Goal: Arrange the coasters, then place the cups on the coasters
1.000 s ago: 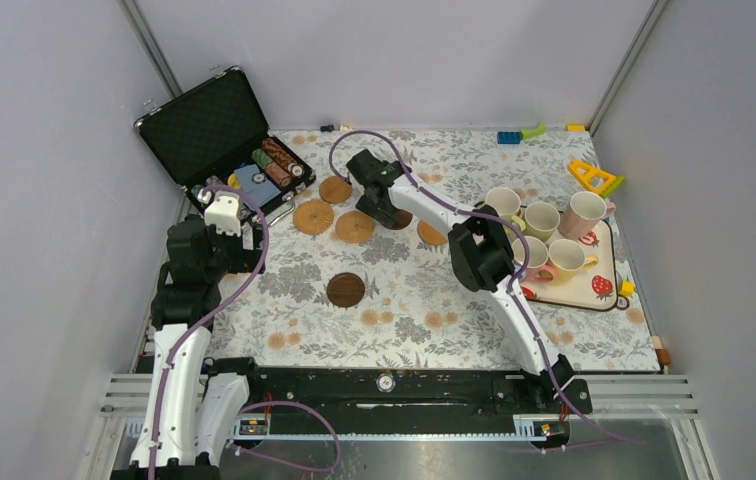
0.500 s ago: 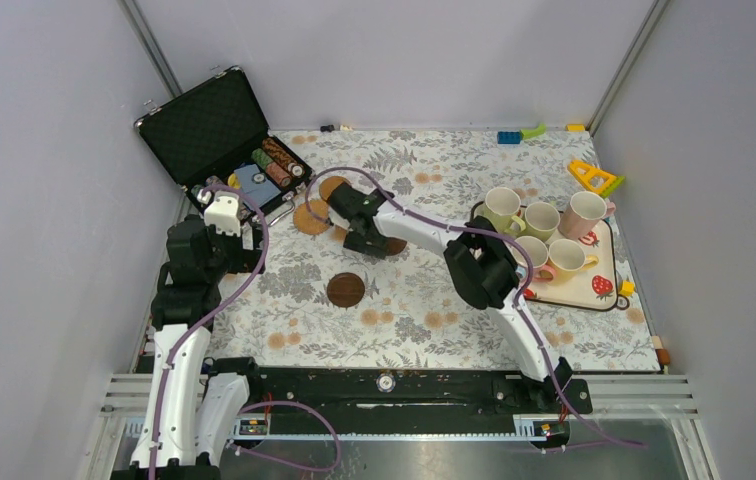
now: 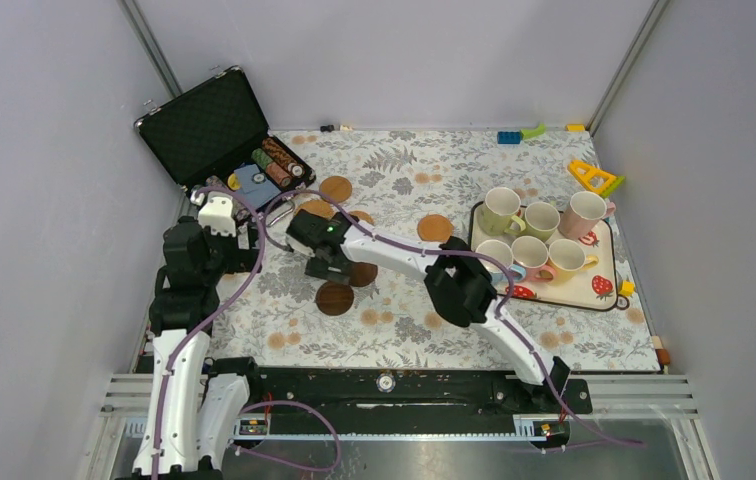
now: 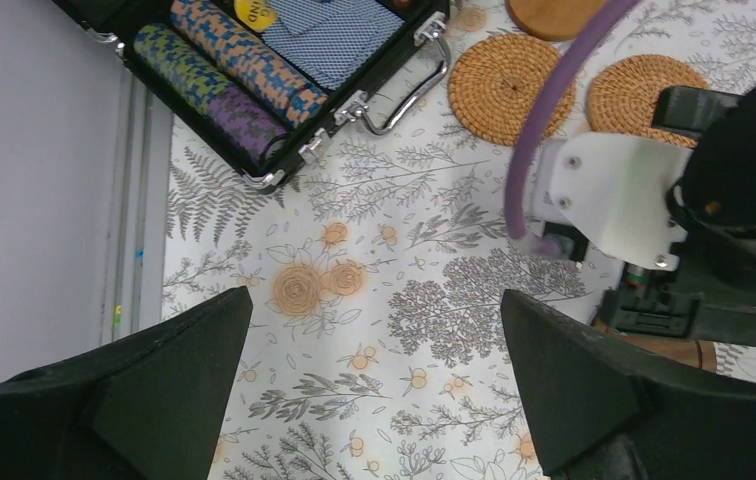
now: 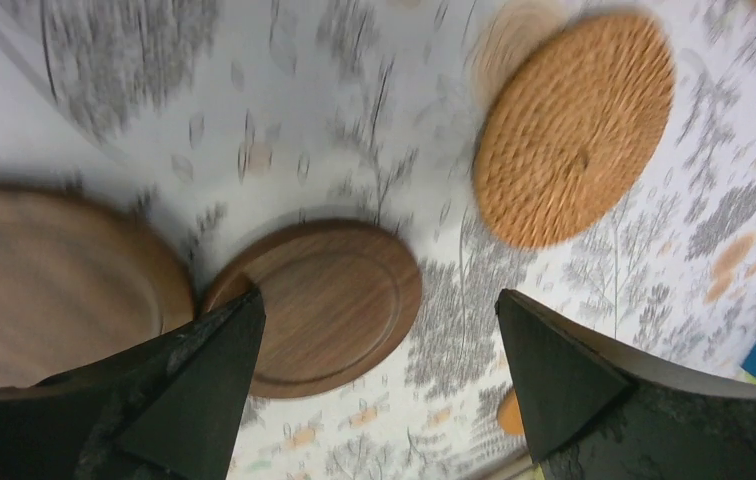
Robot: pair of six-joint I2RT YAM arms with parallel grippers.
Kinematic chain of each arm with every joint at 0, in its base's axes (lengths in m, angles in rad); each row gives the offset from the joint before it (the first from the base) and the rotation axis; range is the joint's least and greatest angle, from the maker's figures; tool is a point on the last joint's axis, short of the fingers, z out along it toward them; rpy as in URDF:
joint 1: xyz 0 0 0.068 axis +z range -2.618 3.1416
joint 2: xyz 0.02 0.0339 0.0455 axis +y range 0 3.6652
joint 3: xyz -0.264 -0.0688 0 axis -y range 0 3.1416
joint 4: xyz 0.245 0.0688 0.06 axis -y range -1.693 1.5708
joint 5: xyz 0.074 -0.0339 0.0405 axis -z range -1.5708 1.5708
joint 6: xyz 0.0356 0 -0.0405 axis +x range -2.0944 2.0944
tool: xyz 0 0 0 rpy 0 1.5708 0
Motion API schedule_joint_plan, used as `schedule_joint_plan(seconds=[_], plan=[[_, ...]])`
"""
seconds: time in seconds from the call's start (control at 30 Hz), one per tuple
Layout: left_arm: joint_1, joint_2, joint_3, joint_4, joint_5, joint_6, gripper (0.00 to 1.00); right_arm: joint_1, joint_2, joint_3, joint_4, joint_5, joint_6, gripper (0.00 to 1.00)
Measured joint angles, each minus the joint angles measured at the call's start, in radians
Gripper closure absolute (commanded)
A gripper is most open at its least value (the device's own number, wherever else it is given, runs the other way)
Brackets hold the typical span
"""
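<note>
Right gripper [image 5: 374,300]: fingers spread wide, holding nothing. A dark wood coaster [image 5: 319,305] lies flat on the floral cloth [image 3: 404,320] directly beneath the gap between them. It sits off-centre, its edge overlapped by one finger with a clear margin to the other. Whether the tips touch the cloth cannot be told, as the wrist view is blurred. The disc is round with no long axis, so finger orientation is judged immaterial. The controlling factor is that it is thin and lies flush on the cloth, so a grip will likely need an edge caught. A second dark wood coaster [image 5: 54,280] sits just beside it, edges close or touching, and could be disturbed. A woven coaster [image 5: 574,130], tan with a coiled texture, lies apart from both. Left gripper [image 4: 374,300]: fingers open and empty over bare cloth near the poker-chip case [image 4: 254,60]. The right arm is clearly the nearer to the wood discs. Wood coasters: smooth, grained, with a shallow raised rim. The cups [image 3: 541,218], glossy pastel mugs with handles, stand on the strawberry-print tray [image 3: 579,292], well apart from the coasters. None is on a coaster yet.
</note>
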Motion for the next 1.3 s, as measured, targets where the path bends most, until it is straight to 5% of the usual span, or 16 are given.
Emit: schedule_joint_plan(seconds=[0.3, 0.87, 1.3], plan=[[0.007, -0.021, 0.000, 0.032, -0.070, -0.021, 0.01, 0.000, 0.253, 0.443, -0.021, 0.037, 0.018, 0.05], [0.010, -0.021, 0.000, 0.047, -0.110, -0.022, 0.01, -0.015, 0.085, 0.389, 0.060, 0.128, -0.020, 0.03], [0.015, -0.021, -0.013, 0.050, -0.112, -0.022, 0.01, -0.200, 0.116, 0.258, 0.087, 0.180, -0.028, 0.03]])
